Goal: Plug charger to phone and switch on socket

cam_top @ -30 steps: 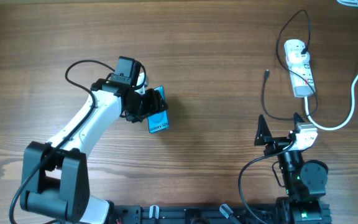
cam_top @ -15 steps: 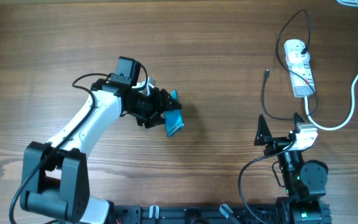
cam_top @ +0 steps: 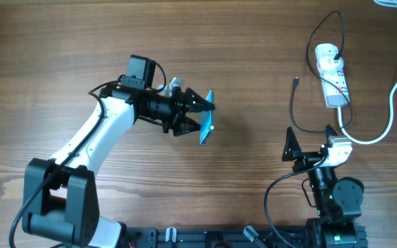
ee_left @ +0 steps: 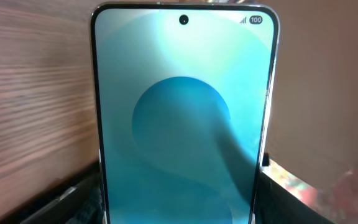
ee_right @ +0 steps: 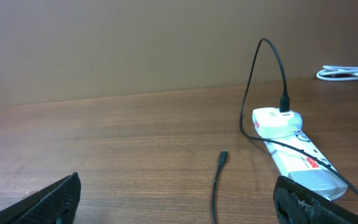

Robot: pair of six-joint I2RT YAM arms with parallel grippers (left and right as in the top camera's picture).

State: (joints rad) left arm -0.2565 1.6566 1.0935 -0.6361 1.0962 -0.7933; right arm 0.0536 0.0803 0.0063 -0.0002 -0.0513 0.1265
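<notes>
Left tool (cam_top: pixel 204 116) clamped on long edges of phone (ee_left: pixel 182 124): flat glossy slab, rounded corners, cyan screen, edge-on to overhead view. Right tool (ee_right: pixel 179 208) spread wide, empty. Charger (ee_right: pixel 223 157): thin black cable, tip loose on matte wood-grain counter (cam_top: pixel 253 41), near smooth white socket (cam_top: pixel 331 84). Broad bare wood between phone and tip.

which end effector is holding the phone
The left end effector: it is shut on the phone, which is tilted on edge. The right end effector is open and empty.
</notes>
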